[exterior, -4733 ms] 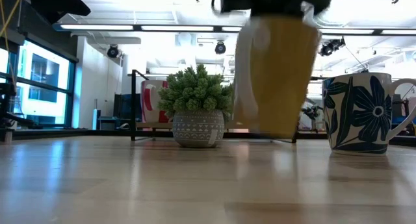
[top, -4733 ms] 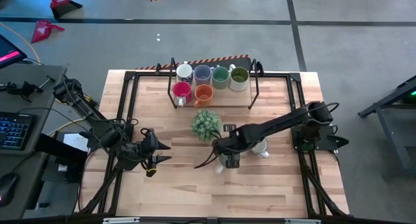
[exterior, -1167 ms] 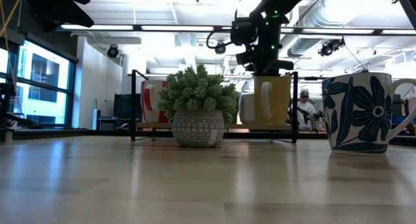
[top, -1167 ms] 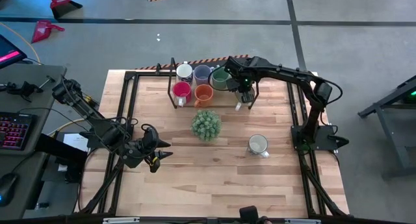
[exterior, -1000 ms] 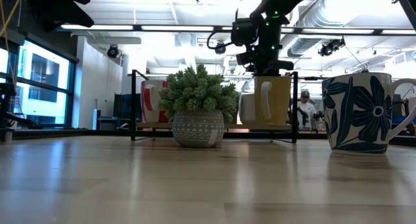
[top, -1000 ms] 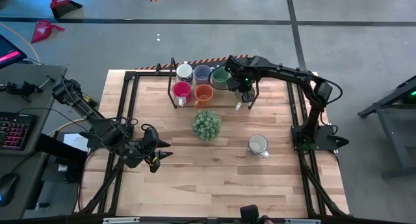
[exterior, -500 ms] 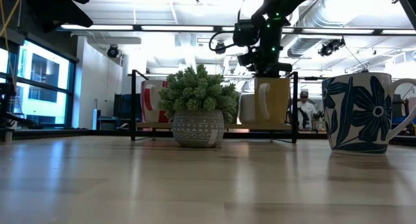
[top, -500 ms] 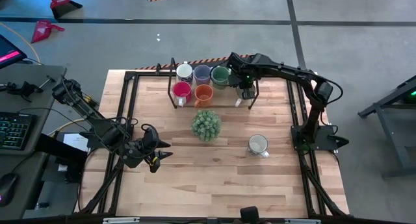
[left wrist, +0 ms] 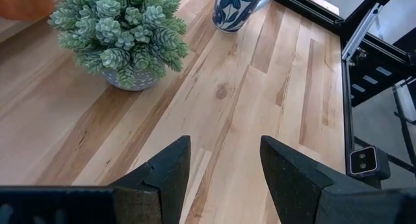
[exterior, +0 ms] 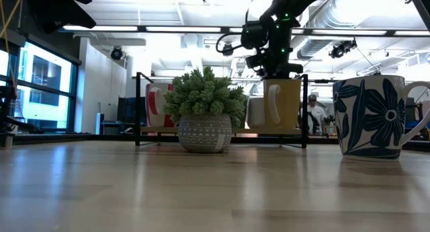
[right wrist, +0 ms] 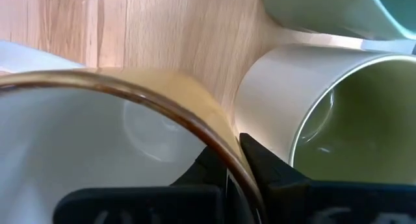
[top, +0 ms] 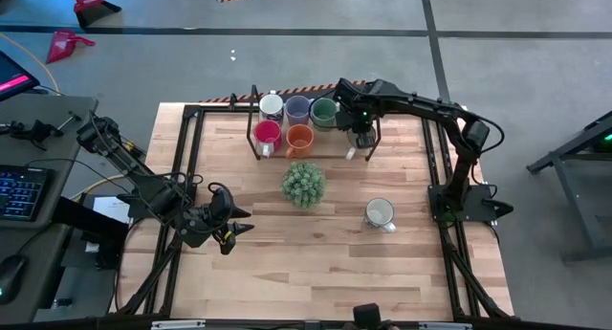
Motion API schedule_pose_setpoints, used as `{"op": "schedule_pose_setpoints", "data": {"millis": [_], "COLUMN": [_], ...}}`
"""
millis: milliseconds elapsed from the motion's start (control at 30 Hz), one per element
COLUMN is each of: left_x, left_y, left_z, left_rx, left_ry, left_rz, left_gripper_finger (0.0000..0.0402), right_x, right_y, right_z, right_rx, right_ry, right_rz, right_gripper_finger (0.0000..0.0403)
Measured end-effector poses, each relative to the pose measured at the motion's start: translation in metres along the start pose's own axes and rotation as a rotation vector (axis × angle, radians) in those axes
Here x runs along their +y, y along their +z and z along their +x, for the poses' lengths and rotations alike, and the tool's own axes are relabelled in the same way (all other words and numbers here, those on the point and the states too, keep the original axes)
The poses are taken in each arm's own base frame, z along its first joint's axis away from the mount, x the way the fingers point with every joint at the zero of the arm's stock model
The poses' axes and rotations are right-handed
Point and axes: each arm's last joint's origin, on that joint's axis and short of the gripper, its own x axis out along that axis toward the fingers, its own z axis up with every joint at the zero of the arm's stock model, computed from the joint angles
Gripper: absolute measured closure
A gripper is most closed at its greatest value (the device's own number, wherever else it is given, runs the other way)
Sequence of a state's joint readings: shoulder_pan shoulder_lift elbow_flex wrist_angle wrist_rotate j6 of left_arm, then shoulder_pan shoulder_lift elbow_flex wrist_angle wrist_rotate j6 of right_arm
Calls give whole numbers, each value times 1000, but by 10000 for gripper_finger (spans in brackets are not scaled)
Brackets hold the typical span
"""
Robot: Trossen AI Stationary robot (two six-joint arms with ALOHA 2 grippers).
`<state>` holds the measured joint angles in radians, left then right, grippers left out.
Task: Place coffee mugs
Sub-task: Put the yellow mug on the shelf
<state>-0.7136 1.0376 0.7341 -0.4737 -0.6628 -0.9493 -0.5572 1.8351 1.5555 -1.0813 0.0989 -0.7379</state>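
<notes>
You have the wooden surface point(top: 287, 263) filling the middle of the high view, with the black rack point(top: 312, 150) at its upper centre holding the placed coffee mugs point(top: 298, 108): white, pale blue and green in the back row, red and orange in front. Your right arm reaches in from the right edge to the rack's right end, and the right gripper point(top: 361, 131) sits over the front-row spot there, its fingers pinched tight on the rim of a mustard-yellow mug point(exterior: 281, 103) with a white inside. In the right wrist view that rim runs straight between the fingers, one inside the wall and one outside, and a green-lined mug point(right wrist: 338, 113) stands just beside it, nearly touching. In the low view the held mug looks level with the shelf, handle toward the camera, so I judge it is about seated; the move ahead turns on the mug lying directly under the fingers, axis upright, so a release and a straight lift should clear the neighbour. The blue-flowered mug point(top: 380, 213) stands alone on the surface at centre right, nearer your right arm than your left. The spiky plant point(top: 303, 184) sits to its left, in front of the rack. Your left gripper point(left wrist: 221, 165) waits at lower left, fingers partly open and holding nothing. I can read no brand or lettering anywhere.
</notes>
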Motion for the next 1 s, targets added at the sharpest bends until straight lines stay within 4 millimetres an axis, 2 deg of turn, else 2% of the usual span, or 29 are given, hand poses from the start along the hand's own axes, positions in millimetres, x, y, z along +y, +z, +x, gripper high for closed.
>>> {"op": "schedule_pose_setpoints", "data": {"millis": [500, 1000], "left_x": [0, 0], "left_y": [0, 0], "left_z": [0, 0], "left_rx": [1, 1], "left_ry": [0, 0], "left_rz": [0, 1], "left_gripper_finger": [227, 227], "right_x": [-2, -3], "right_y": [2, 1], "right_z": [2, 1], "right_rx": [9, 37], "right_ry": [-46, -81], "right_rz": [2, 7], "right_gripper_finger": [357, 331]}}
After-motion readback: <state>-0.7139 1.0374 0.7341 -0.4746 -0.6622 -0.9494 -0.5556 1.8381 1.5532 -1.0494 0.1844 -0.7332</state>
